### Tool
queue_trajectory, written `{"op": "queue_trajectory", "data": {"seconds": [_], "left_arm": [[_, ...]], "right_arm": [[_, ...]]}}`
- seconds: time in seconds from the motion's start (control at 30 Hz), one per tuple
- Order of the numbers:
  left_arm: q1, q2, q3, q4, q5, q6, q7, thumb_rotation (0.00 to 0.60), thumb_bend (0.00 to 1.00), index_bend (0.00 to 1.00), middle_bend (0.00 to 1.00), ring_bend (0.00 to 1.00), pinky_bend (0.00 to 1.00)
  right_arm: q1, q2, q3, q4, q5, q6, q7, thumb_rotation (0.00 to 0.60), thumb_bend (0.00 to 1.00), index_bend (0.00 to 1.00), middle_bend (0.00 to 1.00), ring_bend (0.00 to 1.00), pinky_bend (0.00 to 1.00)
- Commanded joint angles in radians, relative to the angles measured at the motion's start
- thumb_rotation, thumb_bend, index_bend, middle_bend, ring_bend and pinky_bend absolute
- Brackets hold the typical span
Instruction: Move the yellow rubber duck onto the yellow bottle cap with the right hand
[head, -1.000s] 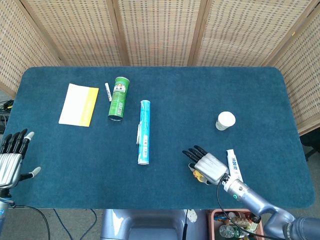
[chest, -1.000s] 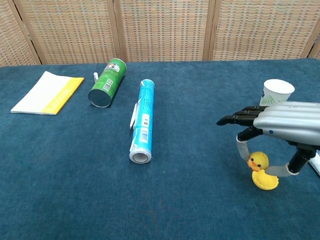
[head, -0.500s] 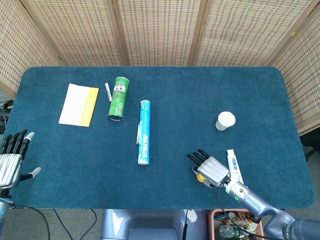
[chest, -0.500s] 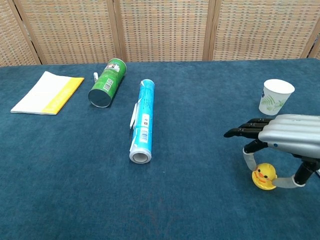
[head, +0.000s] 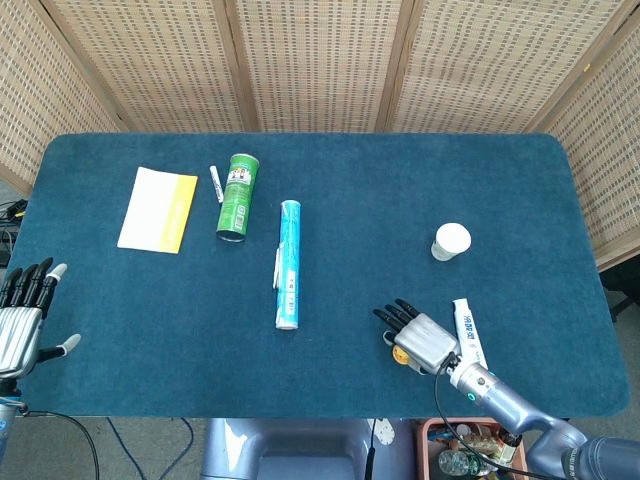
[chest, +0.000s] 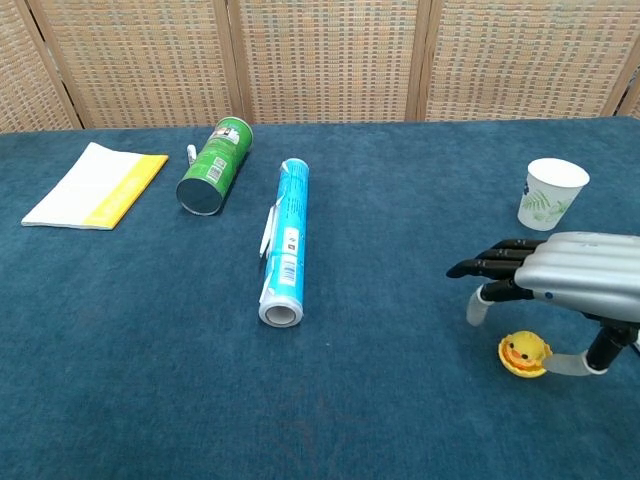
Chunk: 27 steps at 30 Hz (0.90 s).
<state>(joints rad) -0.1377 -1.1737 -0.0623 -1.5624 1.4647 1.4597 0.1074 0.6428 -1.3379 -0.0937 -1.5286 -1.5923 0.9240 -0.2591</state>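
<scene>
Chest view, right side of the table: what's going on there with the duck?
The right hand hovers just above the yellow rubber duck, which sits on the yellow bottle cap on the blue table. Its fingers are spread and no longer pinch the duck as they did half a second ago, so the placing looks done and the hand is letting go. The left hand rests open at the far left edge, holding nothing.

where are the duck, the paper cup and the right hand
yellow rubber duck (chest: 524, 351): chest view, on its head.
paper cup (chest: 553, 194): chest view, on its side wall.
right hand (chest: 585, 264): chest view, on the silver back of the hand.
</scene>
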Motion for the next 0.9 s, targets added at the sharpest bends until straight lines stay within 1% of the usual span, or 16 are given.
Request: {"op": "queue_trajectory", "data": {"seconds": [0.03,0.27,0.33,0.4,0.47,0.53,0.67,0.73,0.9], "left_arm": [[0.000,0.000,0.000,0.000,0.000,-0.001,-0.001,0.600,0.00,0.00,0.00,0.00,0.00],[0.000,0.002,0.002,-0.002,0.004,-0.001,-0.002,0.600,0.00,0.00,0.00,0.00,0.00],[0.000,0.002,0.003,-0.002,0.004,-0.001,-0.004,0.600,0.00,0.00,0.00,0.00,0.00],[0.000,0.003,0.002,-0.002,0.004,-0.002,-0.007,0.600,0.00,0.00,0.00,0.00,0.00],[0.000,0.005,0.002,-0.002,0.004,-0.001,-0.012,0.600,0.00,0.00,0.00,0.00,0.00],[0.004,0.004,-0.001,-0.003,0.002,0.007,-0.014,0.600,0.00,0.00,0.00,0.00,0.00],[0.010,0.005,0.002,-0.007,0.010,0.019,-0.018,0.600,0.00,0.00,0.00,0.00,0.00],[0.012,0.011,0.006,-0.012,0.018,0.023,-0.025,0.600,0.00,0.00,0.00,0.00,0.00],[0.020,0.023,0.012,-0.024,0.031,0.034,-0.033,0.600,0.00,0.00,0.00,0.00,0.00]], "right_arm": [[-0.004,0.007,0.002,-0.007,-0.005,0.010,-0.001,0.600,0.26,0.11,0.00,0.00,0.00],[-0.026,0.050,0.000,-0.057,-0.013,0.046,-0.028,0.600,0.26,0.11,0.00,0.00,0.00],[-0.045,0.076,-0.001,-0.086,-0.019,0.080,-0.033,0.600,0.26,0.11,0.00,0.00,0.00],[-0.075,0.104,0.000,-0.110,-0.025,0.139,-0.034,0.600,0.21,0.10,0.00,0.00,0.00],[-0.127,0.132,0.007,-0.125,-0.024,0.234,-0.040,0.600,0.07,0.05,0.00,0.00,0.00],[-0.187,0.156,0.017,-0.129,-0.007,0.334,-0.034,0.600,0.00,0.01,0.00,0.00,0.00],[-0.283,0.150,0.042,-0.083,0.007,0.497,0.005,0.600,0.00,0.00,0.00,0.00,0.00],[-0.331,0.132,0.054,-0.042,0.025,0.566,0.050,0.600,0.00,0.00,0.00,0.00,0.00],[-0.399,0.108,0.074,0.013,0.072,0.635,0.129,0.600,0.00,0.00,0.00,0.00,0.00]]}}
